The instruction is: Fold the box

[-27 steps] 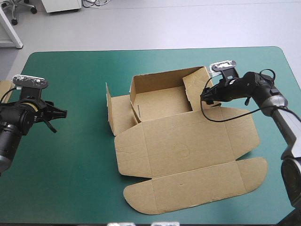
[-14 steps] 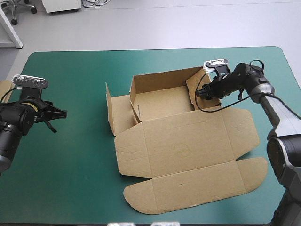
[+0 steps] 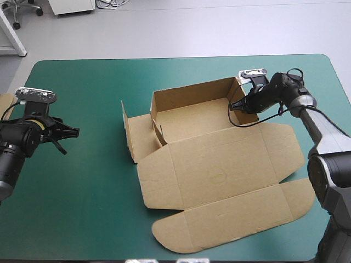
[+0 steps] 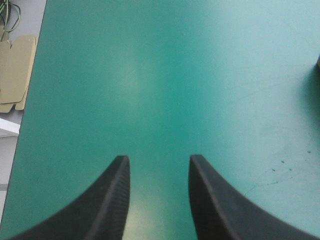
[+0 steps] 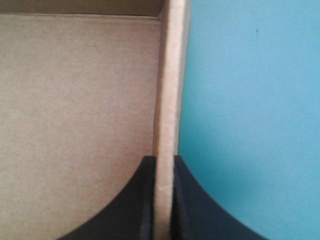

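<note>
The brown box (image 3: 219, 164) lies at mid-table, a half-formed tray with its back wall up and its wide lid panel and flaps flat toward the front. My right gripper (image 3: 237, 107) is at the tray's right wall, shut on that wall's top edge. In the right wrist view the wall (image 5: 170, 90) stands on edge between the two black fingers of the right gripper (image 5: 163, 159), with the tray's inside on one side and teal-green cover on the other. My left gripper (image 3: 68, 133) hovers near the table's left edge, open and well apart from the box. Only bare cover lies ahead of the left gripper (image 4: 159, 159).
A left side flap (image 3: 127, 129) of the box stands upright beside the tray. More brown board (image 4: 15, 75) lies off the table's left edge. Bare teal-green cover (image 3: 82, 192) stretches between the left gripper and the box.
The right gripper moved in onto the tray's right wall and shut on it; that wall now stands upright. The whole sheet shifted slightly toward the right. The left arm stayed still.
</note>
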`<move>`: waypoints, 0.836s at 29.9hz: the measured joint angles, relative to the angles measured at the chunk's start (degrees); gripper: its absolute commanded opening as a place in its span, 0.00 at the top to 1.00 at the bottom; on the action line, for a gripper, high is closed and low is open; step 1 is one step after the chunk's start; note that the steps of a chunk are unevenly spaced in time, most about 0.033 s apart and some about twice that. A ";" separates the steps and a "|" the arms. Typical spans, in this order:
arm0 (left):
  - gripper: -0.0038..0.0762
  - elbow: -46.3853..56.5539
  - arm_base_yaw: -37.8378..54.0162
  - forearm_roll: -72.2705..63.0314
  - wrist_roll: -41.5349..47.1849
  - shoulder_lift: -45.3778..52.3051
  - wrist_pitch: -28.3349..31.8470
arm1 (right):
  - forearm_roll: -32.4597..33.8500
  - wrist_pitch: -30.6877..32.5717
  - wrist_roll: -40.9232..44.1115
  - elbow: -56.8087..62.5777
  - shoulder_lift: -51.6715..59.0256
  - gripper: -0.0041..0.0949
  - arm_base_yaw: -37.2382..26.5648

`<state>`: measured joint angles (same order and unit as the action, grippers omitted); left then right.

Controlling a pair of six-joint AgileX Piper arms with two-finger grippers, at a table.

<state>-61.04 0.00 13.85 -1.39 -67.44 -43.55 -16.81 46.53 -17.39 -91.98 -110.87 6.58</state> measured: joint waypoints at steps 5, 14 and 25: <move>0.60 0.00 0.00 -0.04 -0.02 0.00 0.00 | 1.28 -1.48 2.03 0.00 -0.04 0.96 0.11; 0.60 0.00 0.00 0.09 -0.21 0.00 -0.21 | 0.37 -4.41 2.10 -0.05 0.88 0.96 0.11; 0.60 0.00 8.17 -5.41 -1.85 -3.59 4.21 | -10.82 -4.23 -5.41 -1.71 7.89 0.96 -2.83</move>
<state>-61.04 8.17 8.44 -3.23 -71.03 -39.34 -27.63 42.30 -22.81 -93.69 -102.98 3.75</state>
